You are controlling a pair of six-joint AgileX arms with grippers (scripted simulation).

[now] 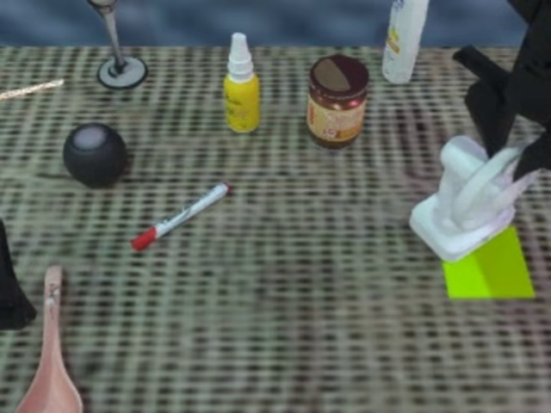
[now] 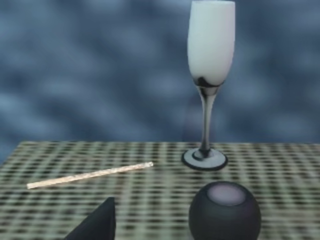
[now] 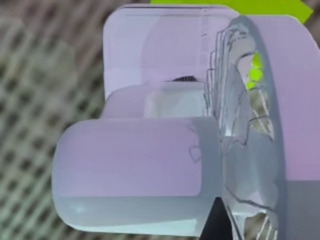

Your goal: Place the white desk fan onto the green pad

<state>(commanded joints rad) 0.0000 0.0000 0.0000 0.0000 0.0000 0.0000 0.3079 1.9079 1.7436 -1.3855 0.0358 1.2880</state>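
While my right claw reaches down at the right side of the table, its fingers hold the round grille head of the white fan. The fan is held tilted above the table, and its square base overlaps the upper left corner of the green pad, most of the pad lying bare beside it toward the near right. In my right wrist view the fan's motor housing fills the picture. Moving away from the fan, a brown jar stands near it toward the middle, with a yellow dropper bottle further left and a tall white bottle at the far edge. A red-capped marker lies mid-table. At the left are a dark ball, a wine glass, a thin stick and a pink spoon. My left arm waits at the left edge.
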